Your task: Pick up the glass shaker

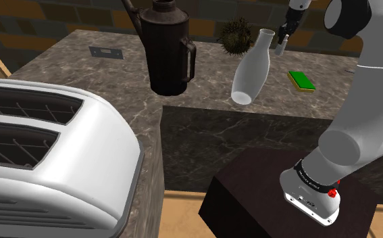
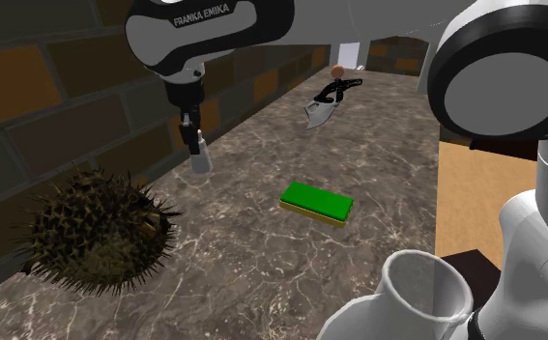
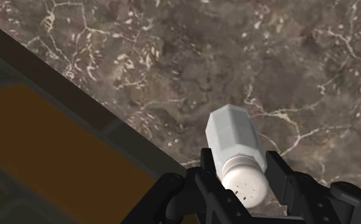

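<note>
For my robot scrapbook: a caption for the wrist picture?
Black hand clasps a pale shaker near its speckled cap, over a marbled counter.

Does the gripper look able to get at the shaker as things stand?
Yes, seemingly: the gripper is shut on the shaker near its cap, with the spiky ball and sponge apart from it.

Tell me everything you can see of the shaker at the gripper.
The small shaker has a faceted pale grey body and a rounded white cap speckled with dark holes. It is roughly upright, cap uppermost, clasped near the cap between the black fingers. It is over the dark veined stone-look counter, close to the brick wall; whether its base touches the counter cannot be told.
</note>
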Robot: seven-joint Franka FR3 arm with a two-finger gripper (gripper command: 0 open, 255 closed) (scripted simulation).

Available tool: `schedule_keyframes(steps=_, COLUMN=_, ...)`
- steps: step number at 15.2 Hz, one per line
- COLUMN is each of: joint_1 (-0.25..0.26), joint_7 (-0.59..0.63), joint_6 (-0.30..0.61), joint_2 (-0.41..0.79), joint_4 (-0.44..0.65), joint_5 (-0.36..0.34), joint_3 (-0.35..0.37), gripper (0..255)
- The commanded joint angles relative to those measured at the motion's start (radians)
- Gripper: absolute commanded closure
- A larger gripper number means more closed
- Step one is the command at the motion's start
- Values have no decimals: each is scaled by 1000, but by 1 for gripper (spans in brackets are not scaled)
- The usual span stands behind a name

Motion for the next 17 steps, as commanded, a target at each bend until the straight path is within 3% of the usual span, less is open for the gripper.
schedule_keyframes(steps=1, joint_1=0, joint_7=1, joint_6=-13, joint_2=-1, joint_4=11, joint_5=-1, joint_3=0, gripper=255)
schedule_keyframes(steps=17, joint_1=-40, joint_7=-2, joint_6=-220, joint_2=27, joint_4=247, joint_5=10, joint_3=-3, gripper=255)
